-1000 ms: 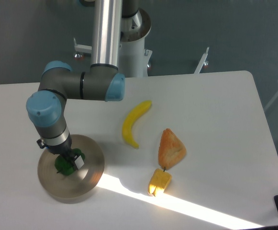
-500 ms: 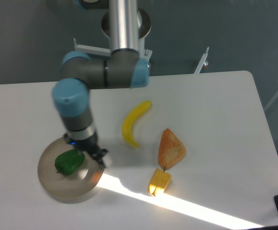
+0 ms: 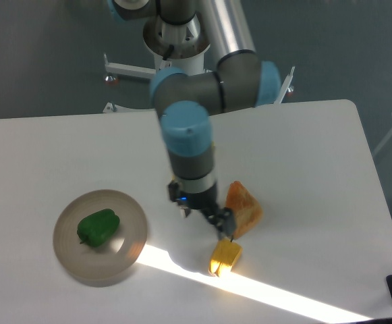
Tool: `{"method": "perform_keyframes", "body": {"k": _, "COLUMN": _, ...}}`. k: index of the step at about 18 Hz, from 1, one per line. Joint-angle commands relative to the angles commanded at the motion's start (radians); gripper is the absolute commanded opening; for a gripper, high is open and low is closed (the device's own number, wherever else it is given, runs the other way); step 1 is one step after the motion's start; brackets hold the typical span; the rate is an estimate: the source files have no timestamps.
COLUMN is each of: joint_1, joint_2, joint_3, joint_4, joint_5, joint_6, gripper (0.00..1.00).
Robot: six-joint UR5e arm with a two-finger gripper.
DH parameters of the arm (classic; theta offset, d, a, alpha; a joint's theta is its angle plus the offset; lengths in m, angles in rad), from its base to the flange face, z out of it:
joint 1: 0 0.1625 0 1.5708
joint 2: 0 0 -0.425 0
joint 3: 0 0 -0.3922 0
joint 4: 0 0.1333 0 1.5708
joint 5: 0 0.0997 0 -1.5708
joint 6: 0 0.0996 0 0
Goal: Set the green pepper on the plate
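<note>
The green pepper (image 3: 98, 227) lies on the plate (image 3: 125, 208), a little left of the dish's middle, with its stalk end toward the lower left. The plate sits on the white table (image 3: 317, 169) in the lower left part of the view, and a band of bright sunlight crosses the tabletop from the plate's right edge toward the lower right. The arm reaches down near the middle of the table, well apart from the plate, and its gripper (image 3: 217, 221) hangs just beside an orange wedge of bread (image 3: 244, 206) and above a small yellow pepper (image 3: 225, 256). The fingers are dark and partly hidden under the wrist, so how far apart they stand cannot be told; nothing can be seen held between them. The bread lies just right of the gripper, and the yellow pepper rests below it at the edge of the sunlit band. A white stand (image 3: 182, 57) rises behind the table's far edge.
</note>
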Motion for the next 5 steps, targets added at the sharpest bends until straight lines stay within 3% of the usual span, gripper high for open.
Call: {"method": "perform_keyframes", "body": {"k": 5, "joint_1": 0.025, "joint_2": -0.011, "joint_3": -0.001, "joint_4": 0.005, "joint_5": 0.000, "joint_6": 0.035, "gripper": 1.00}}
